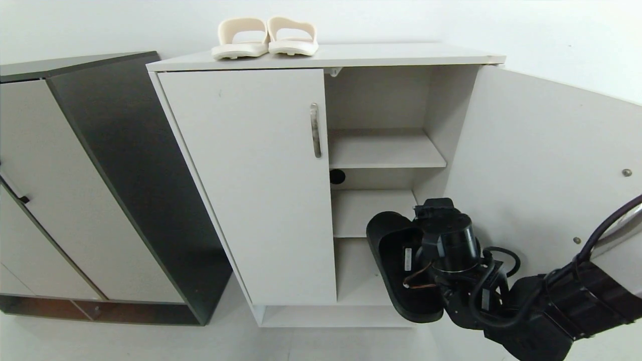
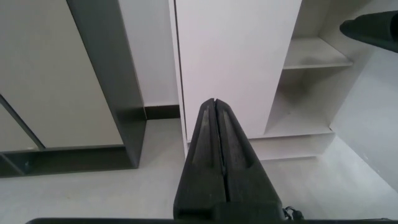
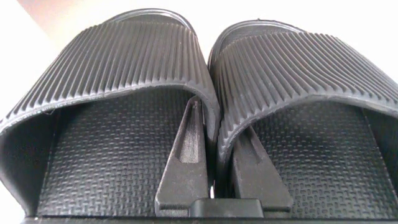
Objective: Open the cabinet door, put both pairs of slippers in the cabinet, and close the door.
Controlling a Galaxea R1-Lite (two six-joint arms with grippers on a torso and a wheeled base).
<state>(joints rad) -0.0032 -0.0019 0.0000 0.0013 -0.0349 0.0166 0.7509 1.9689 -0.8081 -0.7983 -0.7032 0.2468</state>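
White laminate cabinet (image 1: 241, 175) is standing mid-frame, right side open. Right gripper (image 3: 217, 130) is clamping both black ribbed rubber slippers (image 1: 396, 271) at lower right. It is best sliding them in level onto the lower shelf (image 1: 358, 271), while the left gripper (image 2: 214, 109) fingers are lying together.

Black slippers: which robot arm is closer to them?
Right. The right fingers pinch the black slippers together where they meet. The left fingers, shut on nothing, sit farther back, facing the cabinet's closed door.
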